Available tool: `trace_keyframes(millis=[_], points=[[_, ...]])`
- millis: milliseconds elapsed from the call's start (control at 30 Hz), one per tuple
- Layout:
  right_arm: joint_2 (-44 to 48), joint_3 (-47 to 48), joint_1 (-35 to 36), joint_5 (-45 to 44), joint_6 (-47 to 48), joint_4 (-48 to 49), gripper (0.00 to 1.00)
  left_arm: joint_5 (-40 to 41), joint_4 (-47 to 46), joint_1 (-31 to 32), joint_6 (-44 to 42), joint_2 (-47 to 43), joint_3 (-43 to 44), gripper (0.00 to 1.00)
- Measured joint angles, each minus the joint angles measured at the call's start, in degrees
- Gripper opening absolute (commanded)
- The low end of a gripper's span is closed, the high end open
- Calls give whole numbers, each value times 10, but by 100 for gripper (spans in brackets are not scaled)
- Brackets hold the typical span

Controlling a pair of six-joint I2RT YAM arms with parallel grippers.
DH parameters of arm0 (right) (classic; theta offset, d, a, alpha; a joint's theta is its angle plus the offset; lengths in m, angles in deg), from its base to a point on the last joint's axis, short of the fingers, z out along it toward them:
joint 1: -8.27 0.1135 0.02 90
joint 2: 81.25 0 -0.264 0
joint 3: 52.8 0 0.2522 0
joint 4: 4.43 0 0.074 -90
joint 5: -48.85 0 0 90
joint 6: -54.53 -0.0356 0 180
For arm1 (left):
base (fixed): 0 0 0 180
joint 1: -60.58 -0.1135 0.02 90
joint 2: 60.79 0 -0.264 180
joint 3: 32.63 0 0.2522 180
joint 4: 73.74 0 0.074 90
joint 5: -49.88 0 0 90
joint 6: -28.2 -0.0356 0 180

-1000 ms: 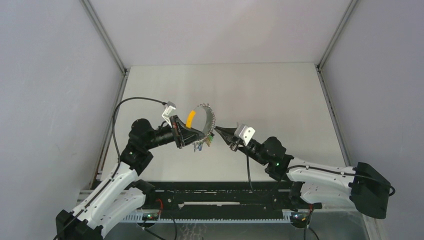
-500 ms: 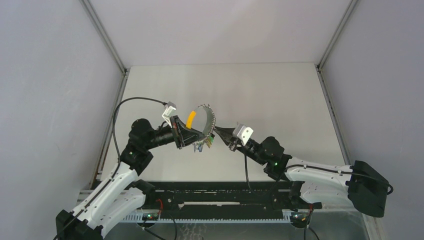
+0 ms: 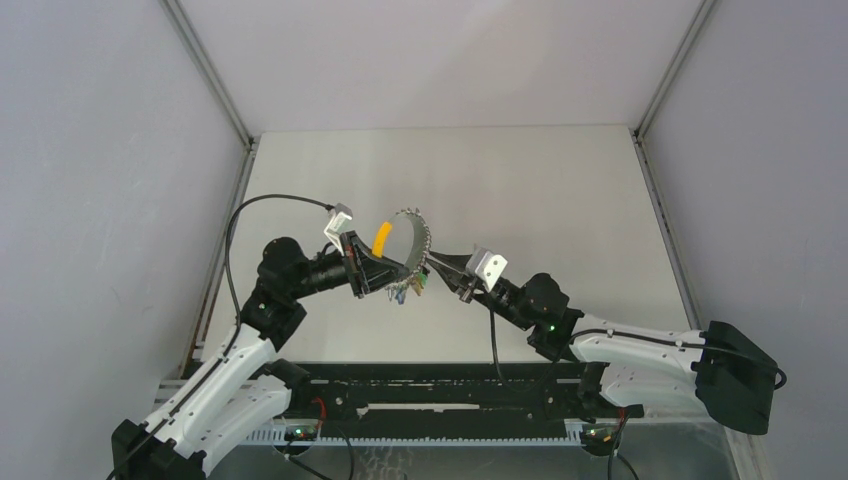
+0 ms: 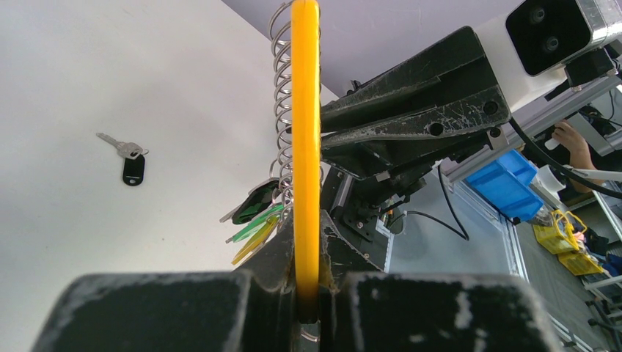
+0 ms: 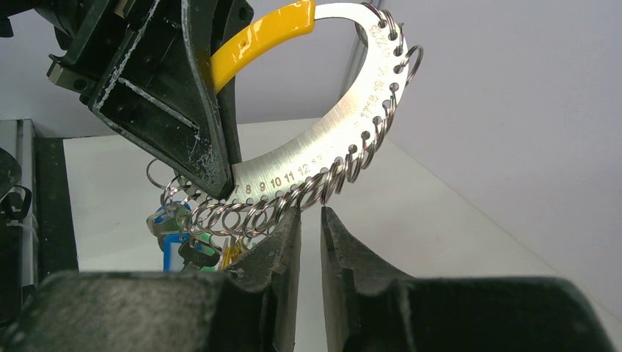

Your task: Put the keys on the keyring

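1. The right claw (image 5: 310, 220) is open just a crack. There's a thin gap between the two black fingers, you can see the table through it, and it has nothing in its grip. Its tips sit right under the keyring (image 5: 345, 139), just beside the row of little wire rings (image 5: 345, 165) strung along the outer edge.
2. The left claw (image 4: 308, 290) is clamped tight on the keyring's yellow band (image 4: 305, 147) and holds the whole thing up off the table (image 3: 540, 190), edge-on to its own camera.
3. From above, the two claws meet nose to nose near the middle of the table, with the keyring (image 3: 405, 240) standing between them.
4. The loose key (image 4: 130, 158) lies flat on the table, well apart from the ring and off to the side of the left claw. It's silver all over with a black tag attached, and nothing is touching it.
5. In the way: a bunch of blue, green and yellow tags (image 5: 180, 246) hangs at the low end of the ring, right next to the left claw's finger. From the left wrist, the right claw's black body fills the space behind the ring.
6. Writing: numbers are stamped along the metal band. I can read 8, 9, 10, 11 and 12; further round they go blurry.
7. In the background there's a blue bin (image 4: 506, 183) off past the table.
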Motion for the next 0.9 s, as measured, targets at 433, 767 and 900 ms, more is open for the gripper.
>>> trace_keyframes(millis=[433, 767, 900], points=[[-1, 0, 1, 5, 0, 3, 12, 0, 0, 0, 0, 0, 0, 0], [-3, 0, 1, 4, 0, 10, 9, 0, 0, 1, 0, 0, 0, 0], [-5, 0, 1, 4, 0, 14, 10, 0, 0, 1, 0, 0, 0, 0]])
